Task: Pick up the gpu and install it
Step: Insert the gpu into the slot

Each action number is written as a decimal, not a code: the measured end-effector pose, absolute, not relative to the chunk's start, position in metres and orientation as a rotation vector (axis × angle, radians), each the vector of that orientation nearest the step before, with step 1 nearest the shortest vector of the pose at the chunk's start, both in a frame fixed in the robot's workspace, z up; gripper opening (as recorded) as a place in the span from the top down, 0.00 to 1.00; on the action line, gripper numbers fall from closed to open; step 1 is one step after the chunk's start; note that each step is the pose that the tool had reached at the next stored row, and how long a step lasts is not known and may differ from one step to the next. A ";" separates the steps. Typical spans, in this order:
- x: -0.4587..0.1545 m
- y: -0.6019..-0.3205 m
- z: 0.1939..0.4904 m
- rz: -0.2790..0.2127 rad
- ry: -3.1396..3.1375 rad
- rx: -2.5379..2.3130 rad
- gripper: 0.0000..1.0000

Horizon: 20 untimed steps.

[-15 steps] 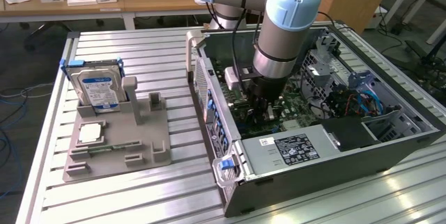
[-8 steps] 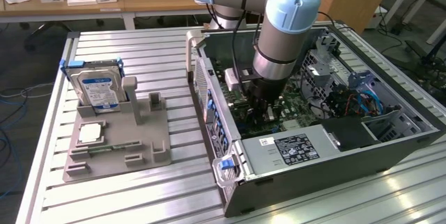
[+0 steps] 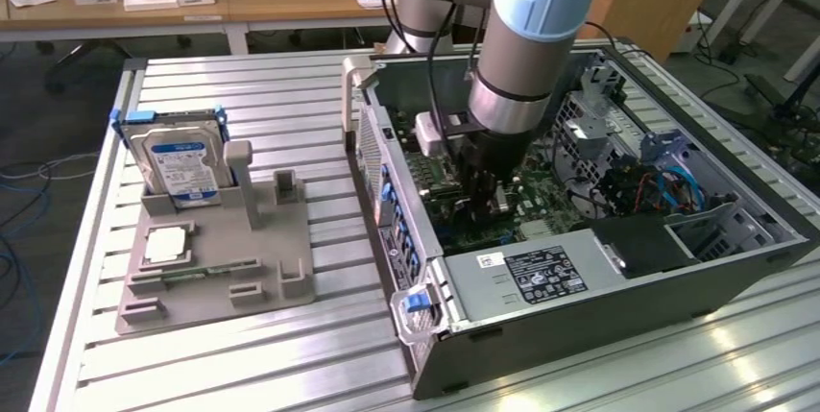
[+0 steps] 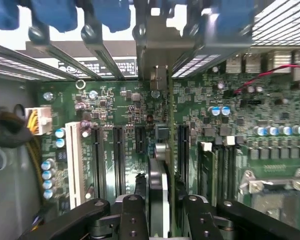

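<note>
Inside open grey computer case (image 3: 602,306): green motherboard (image 4: 120,105); black pincer (image 4: 160,212) partly spread, flanking thin dark silver-edged gpu (image 4: 159,185) upright, grip unclear.

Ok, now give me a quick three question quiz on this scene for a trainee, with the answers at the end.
1. True or false: the hard drive lies flat inside the computer case.
2. Where is the gripper? A) over the grey fixture B) inside the open case, above the motherboard C) above the hard drive.
3. What small silver part lies flat on the fixture?
Key: 1 false, it stands upright in the fixture. 2 B. 3 the square chip.
</note>
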State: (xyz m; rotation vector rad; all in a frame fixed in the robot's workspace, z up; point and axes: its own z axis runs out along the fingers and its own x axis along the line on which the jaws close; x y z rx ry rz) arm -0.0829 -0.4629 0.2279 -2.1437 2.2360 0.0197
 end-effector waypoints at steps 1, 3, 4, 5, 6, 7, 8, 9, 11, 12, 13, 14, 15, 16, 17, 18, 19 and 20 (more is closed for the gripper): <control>-0.083 -0.463 0.232 0.019 2.236 -2.143 0.66; -0.083 -0.463 0.240 0.017 2.235 -2.142 0.66; -0.083 -0.463 0.244 0.016 2.234 -2.142 0.66; -0.083 -0.463 0.248 0.015 2.234 -2.142 0.66; -0.083 -0.463 0.252 0.015 2.234 -2.141 0.66; -0.083 -0.463 0.256 0.014 2.233 -2.141 0.66; -0.083 -0.463 0.260 0.013 2.233 -2.141 0.66; -0.083 -0.463 0.264 0.012 2.233 -2.141 0.66; -0.083 -0.463 0.272 0.011 2.232 -2.140 0.66; -0.083 -0.463 0.276 0.010 2.232 -2.140 0.66; -0.083 -0.463 0.280 0.010 2.231 -2.139 0.66; -0.083 -0.463 0.283 0.009 2.231 -2.139 0.66; -0.083 -0.463 0.284 0.009 2.231 -2.139 0.66; -0.083 -0.463 0.284 0.009 2.231 -2.139 0.66; -0.083 -0.463 0.284 0.009 2.231 -2.139 0.66; -0.083 -0.463 0.284 0.009 2.231 -2.139 0.67; -0.083 -0.463 0.284 0.009 2.231 -2.139 0.67; -0.083 -0.463 0.284 0.009 2.231 -2.139 0.67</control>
